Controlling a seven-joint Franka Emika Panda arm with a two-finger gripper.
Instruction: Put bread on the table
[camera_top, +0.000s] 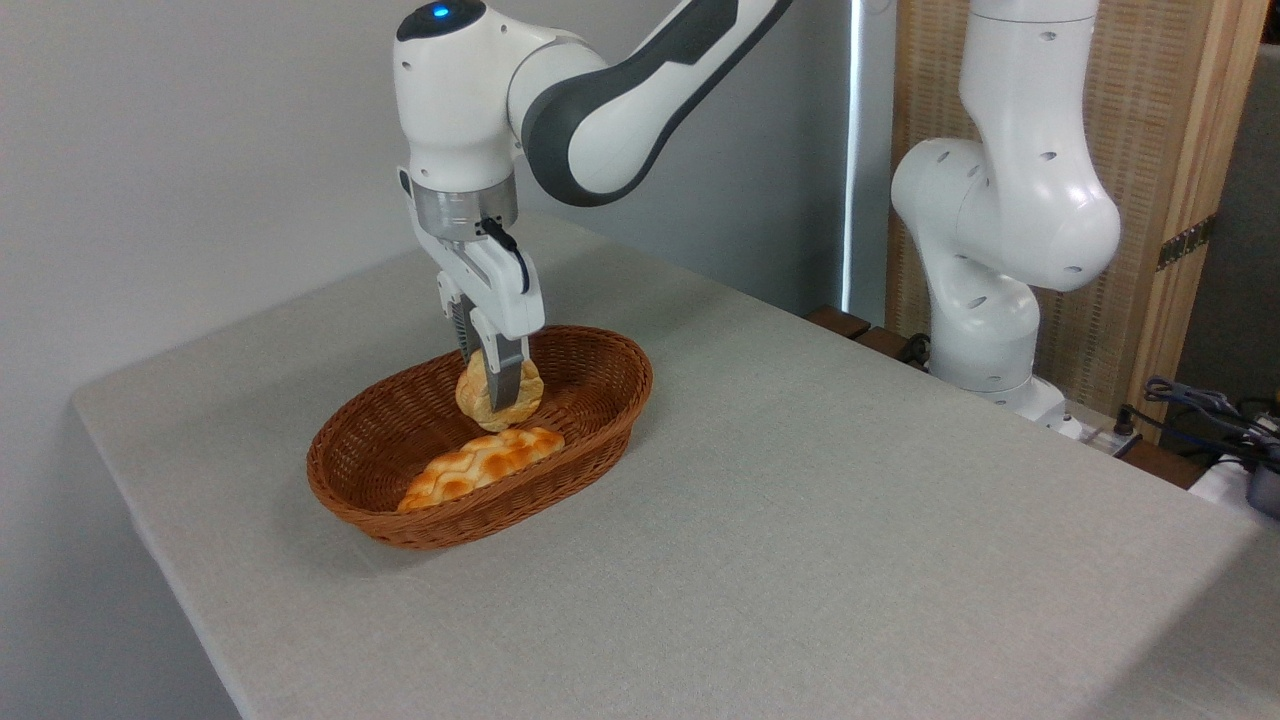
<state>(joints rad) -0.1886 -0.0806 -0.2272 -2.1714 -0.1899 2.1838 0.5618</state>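
Grey fabric covers the table (800, 520) in front of you, a broad top with rounded corners running from the plain wall at the back left toward the front right, and most of it lies bare. Toward its left half stands an oval brown wicker basket (600, 400), its long axis running from front left to back right. Your arm (600, 110) reaches in from the upper right, white with dark grey joint covers and a blue light glowing on top of the wrist housing, and it points the gripper (497, 392) straight down into the basket. You can see the fingers (510, 385) on either side of the two flat faces of the bread (480, 400), and the tool is still closing on it. The pale golden bun stands on edge between them, over the middle of the basket and inside the line of its rim; whether its lower edge touches anything beneath it you cannot tell from this angle. Just below and in front of it lies a braided orange-brown loaf (480, 468), stretched along the basket's near wall. At the right, past the table's far edge, you have the arm's white base (1000, 260), a slatted wooden panel (1160, 150) behind it, and some cables (1200, 410) at the frame's right edge.
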